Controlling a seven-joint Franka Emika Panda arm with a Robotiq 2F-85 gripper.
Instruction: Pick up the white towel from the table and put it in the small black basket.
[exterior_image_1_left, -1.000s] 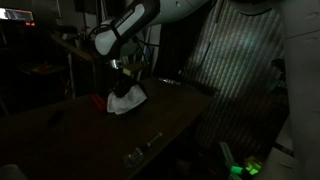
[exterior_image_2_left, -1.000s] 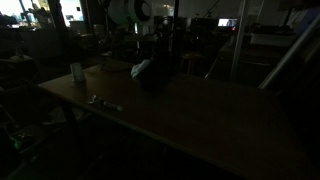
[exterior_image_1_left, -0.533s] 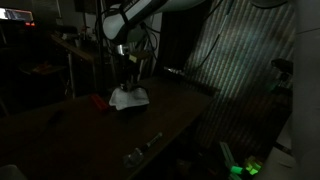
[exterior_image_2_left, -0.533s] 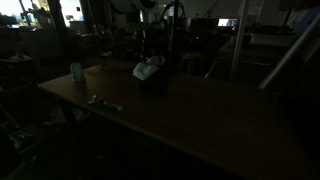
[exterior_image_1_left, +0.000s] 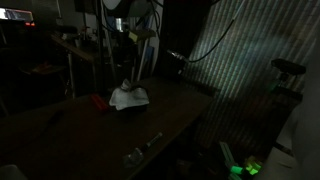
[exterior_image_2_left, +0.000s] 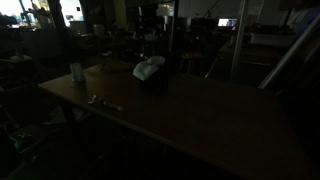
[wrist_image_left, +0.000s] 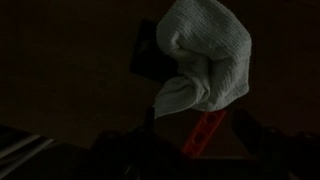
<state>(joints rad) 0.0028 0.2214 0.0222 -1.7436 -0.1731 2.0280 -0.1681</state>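
The scene is very dark. The white towel (exterior_image_1_left: 128, 97) lies bunched on top of the small black basket (exterior_image_2_left: 153, 84), and it shows in both exterior views (exterior_image_2_left: 149, 68). In the wrist view the towel (wrist_image_left: 205, 62) sits below and ahead of the jaws, with a dark edge of the basket (wrist_image_left: 143, 52) beside it. My gripper (exterior_image_1_left: 124, 64) hangs straight above the towel, apart from it. Its two dark fingers (wrist_image_left: 197, 138) stand spread with nothing between them.
A red strip with holes (wrist_image_left: 203, 132) lies by the towel, also seen in an exterior view (exterior_image_1_left: 99, 103). A white cup (exterior_image_2_left: 77, 72) and a small metal piece (exterior_image_2_left: 103, 101) are on the table nearer its front edge. A green light (exterior_image_1_left: 245, 168) glows on the floor.
The gripper has let go of the towel and risen straight up. The towel has settled on the basket and stays there.
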